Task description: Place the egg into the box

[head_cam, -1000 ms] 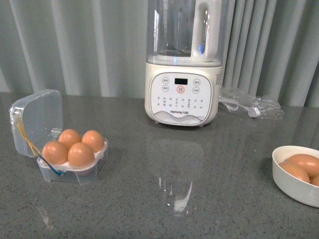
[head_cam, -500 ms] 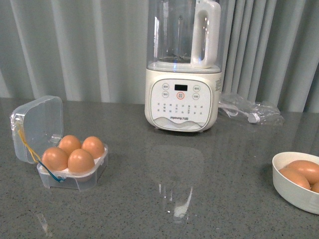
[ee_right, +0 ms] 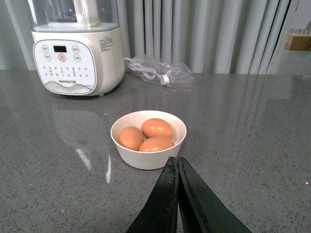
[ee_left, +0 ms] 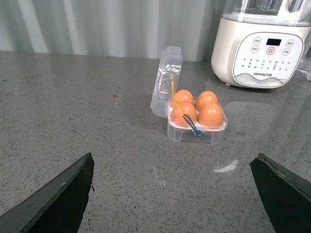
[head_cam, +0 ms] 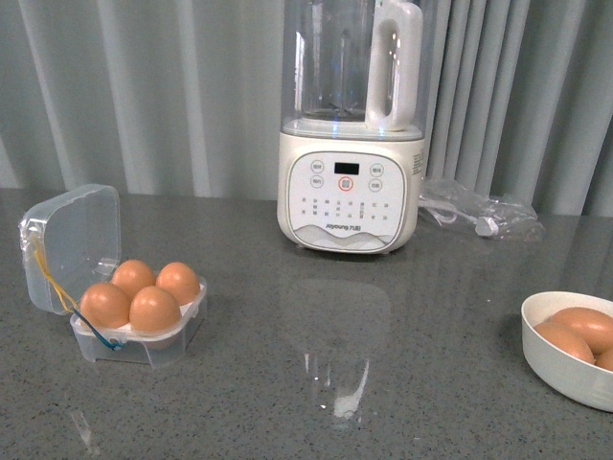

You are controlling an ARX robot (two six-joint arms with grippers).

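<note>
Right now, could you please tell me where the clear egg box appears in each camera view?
Front view: the box sits at lower left, lid open.
Left wrist view: the box is mid-picture.
Right wrist view: not in it.
Shared landmark: the white blender, in all three.

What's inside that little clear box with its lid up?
Four orange-brown eggs sit in the box, one per slot, and its lid stands open. The eggs hide the slot bottoms beneath them.

clr plastic box, glossy tbl
</note>
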